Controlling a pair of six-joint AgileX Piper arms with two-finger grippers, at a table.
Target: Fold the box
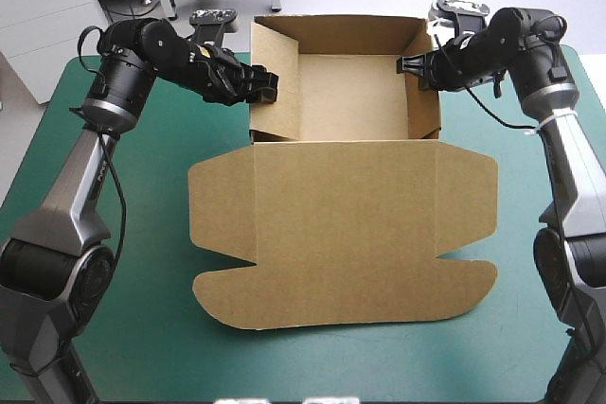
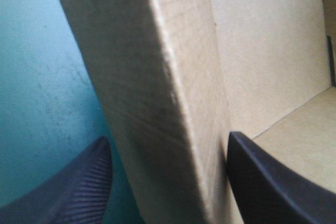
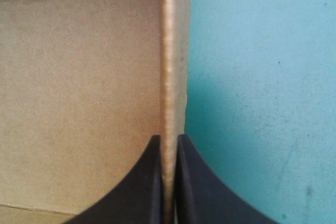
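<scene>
Right gripper (image 1: 409, 65): I read its black fingers as pinched almost together on the thin right wall of the brown box (image 1: 346, 224). Left gripper (image 1: 270, 87): fingers wide apart, astride the thicker, round-edged left wall, one inside and one outside. Box: matte board tray, walls raised, at the far middle, with its lid flat toward the near edge and its tabs round-cornered. Teal-green worktop (image 1: 142, 234) all around.

Brown box (image 1: 346, 224): open tray, walls raised; lid lying flat in front
</scene>
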